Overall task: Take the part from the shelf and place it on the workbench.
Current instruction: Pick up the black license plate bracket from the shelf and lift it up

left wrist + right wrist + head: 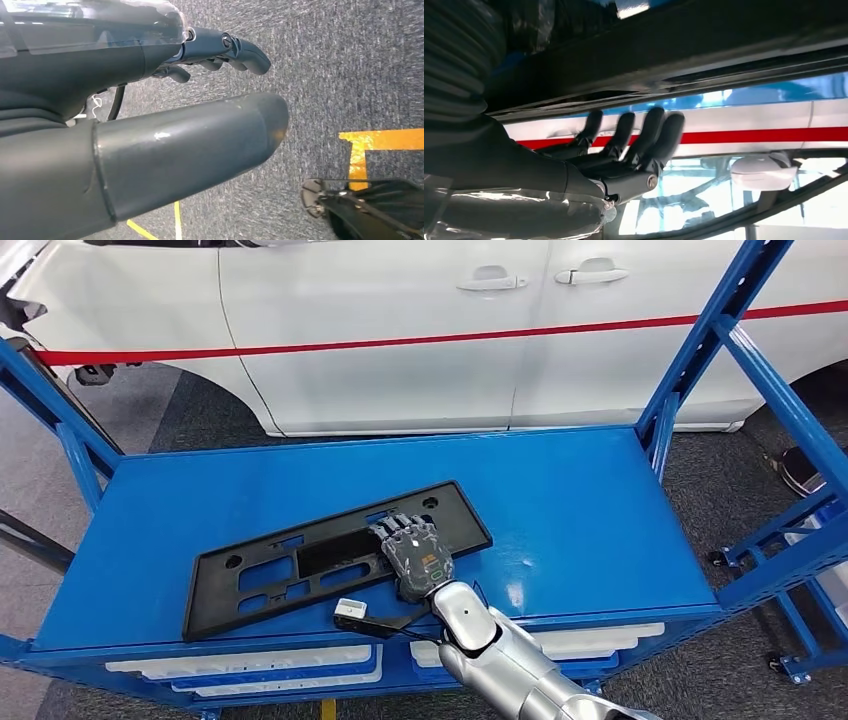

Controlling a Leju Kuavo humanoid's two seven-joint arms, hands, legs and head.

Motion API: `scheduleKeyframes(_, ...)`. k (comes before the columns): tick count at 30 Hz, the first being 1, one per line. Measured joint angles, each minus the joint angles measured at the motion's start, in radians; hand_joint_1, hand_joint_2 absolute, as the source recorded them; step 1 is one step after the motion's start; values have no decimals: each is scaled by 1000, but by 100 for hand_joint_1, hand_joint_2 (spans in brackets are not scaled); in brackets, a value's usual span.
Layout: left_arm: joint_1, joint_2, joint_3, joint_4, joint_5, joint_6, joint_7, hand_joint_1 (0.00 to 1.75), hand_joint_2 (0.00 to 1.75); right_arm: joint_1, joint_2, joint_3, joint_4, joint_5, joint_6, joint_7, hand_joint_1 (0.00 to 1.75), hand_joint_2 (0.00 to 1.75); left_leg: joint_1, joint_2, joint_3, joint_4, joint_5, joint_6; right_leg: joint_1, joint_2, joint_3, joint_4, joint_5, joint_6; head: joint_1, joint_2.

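Note:
The part (300,565) is a long flat black plastic frame with cut-outs, lying slightly askew on the blue shelf top (570,500) near its front edge. My right hand (415,550) reaches in from the front and lies over the right half of the part, fingers bent down toward it. In the right wrist view the fingers (644,135) are bent toward the black part (674,45) without closing on it; the thumb is hidden. My left hand (175,125) hangs over the carpeted floor with nothing in it, its fingers loosely curled.
A white car (400,330) with a red stripe stands close behind the shelf. Blue uprights and braces (700,350) rise at the shelf's right and left (70,430) ends. White trays (250,665) sit on the level below. Yellow floor tape (380,140) marks the carpet.

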Motion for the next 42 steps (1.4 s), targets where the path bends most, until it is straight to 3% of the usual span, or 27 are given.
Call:
scheduleKeyframes(2,-1,2,4,0,-1,0,0,0,0,0,-2,-10,-12,-3,7,-4,161,175,-3,0,63,-134,54,11,2,1,1,2,-3,5,0,0)
scheduleKeyframes(3,-2,2,5,0,-2,0,0,0,0,1,-3,-14,-17,-4,11,-5,161,175,-5,-1,80,-173,64,15,3,2,0,3,-3,9,0,0)
scheduleKeyframes(6,-4,2,9,0,-4,-1,-2,0,0,2,-8,-22,-28,-10,17,-7,160,175,-9,-2,86,-195,68,27,4,1,-4,1,-1,26,0,0)
scheduleKeyframes(8,-3,2,9,0,-4,-2,-4,0,0,2,-12,-27,-35,-12,19,-8,161,175,-4,-1,90,-206,76,39,4,1,-13,24,-20,38,0,0)
scheduleKeyframes(11,-4,2,10,0,-4,-3,-5,0,0,4,-21,-33,-40,-12,20,-8,160,175,-3,1,91,-212,79,50,1,1,-92,192,-105,47,1,0)
scheduleKeyframes(12,-4,2,11,0,-4,-3,-5,0,0,7,-24,-34,-41,-12,21,-8,160,175,-3,0,90,-211,79,51,0,1,-122,249,-123,49,1,0)
scheduleKeyframes(13,-4,2,11,0,-4,-3,-5,0,0,10,-28,-34,-41,-12,23,-9,159,175,-4,0,90,-210,78,51,-1,1,-138,276,-122,51,1,0)
scheduleKeyframes(14,-4,2,13,0,-4,-3,-6,0,0,13,-32,-34,-43,-12,24,-9,159,175,-4,-1,91,-208,76,51,-3,0,-135,262,-100,51,1,0)
scheduleKeyframes(16,-4,1,17,0,-4,-3,-6,0,0,14,-38,-34,-50,-12,27,-11,159,175,-4,-2,92,-200,69,47,-6,0,-82,140,-29,49,1,0)
scheduleKeyframes(18,-5,0,20,0,-4,-3,-7,0,0,13,-41,-34,-58,-12,28,-15,159,175,-7,-3,86,-189,62,38,-3,0,-37,36,9,42,1,0)
scheduleKeyframes(20,-7,-1,23,0,-4,-3,-8,0,0,13,-44,-35,-63,-12,28,-19,159,175,-9,-3,81,-185,60,27,2,1,-32,16,8,34,0,0)
scheduleKeyframes(23,-7,-1,25,0,-4,-3,-8,0,0,13,-48,-35,-69,-12,28,-22,165,175,-5,-3,74,-165,41,11,-3,0,-29,10,11,16,0,0)
scheduleKeyframes(24,-7,-2,25,0,-4,-3,-8,0,0,12,-48,-35,-72,-12,30,-23,168,175,-4,-2,59,-128,18,6,-5,0,-27,7,13,10,0,0)
scheduleKeyframes(26,-7,-2,26,0,-4,-3,-10,0,0,13,-48,-35,-79,-19,38,-28,172,175,-2,-2,0,-2,-46,-2,-5,-1,-26,6,12,3,0,0)
scheduleKeyframes(28,-6,-2,29,0,-3,-3,-12,0,0,18,-49,-35,-92,-51,46,-50,173,175,-1,-2,-48,94,-71,-6,-4,-2,-26,8,11,2,0,0)
scheduleKeyframes(29,-5,-2,31,0,-2,-3,-13,0,0,23,-49,-35,-106,-87,47,-72,174,175,-1,-2,-48,89,-54,-6,-3,-1,-26,9,11,2,0,0)
scheduleKeyframes(30,-5,-2,34,0,0,-3,-14,0,0,30,-48,-35,-128,-146,46,-103,175,175,-1,-2,-29,43,-21,-5,-4,0,-25,10,9,3,0,0)
scheduleKeyframes(31,-5,-2,38,0,2,-2,-16,0,0,39,-44,-35,-162,-235,43,-143,175,175,-1,-2,2,-27,17,-2,-4,0,-25,12,8,4,0,0)
scheduleKeyframes(33,-6,-3,49,0,5,2,-21,0,0,65,-28,-35,-263,-477,29,-242,175,175,-5,-3,55,-143,59,7,0,1,-27,18,4,12,0,0)
scheduleKeyframes(34,-6,-4,55,0,5,4,-24,0,0,81,-17,-34,-330,-623,18,-295,175,175,-7,-4,65,-168,63,11,1,1,-29,20,3,16,0,0)
scheduleKeyframes(38,-4,-10,78,0,3,7,-29,0,0,135,6,-31,-640,-1150,-14,-465,175,175,-6,-9,70,-183,68,32,1,-3,-31,30,-9,37,0,0)
scheduleKeyframes(40,-2,-13,89,0,5,7,-28,0,0,160,2,-32,-771,-1295,-8,-516,175,175,-2,-7,74,-191,72,44,0,-1,-63,105,-59,46,1,0)
scheduleKeyframes(42,-1,-14,102,0,12,7,-28,0,0,191,-8,-34,-874,-1365,3,-555,175,175,-4,-6,73,-191,71,49,1,-1,-124,235,-121,50,0,0)
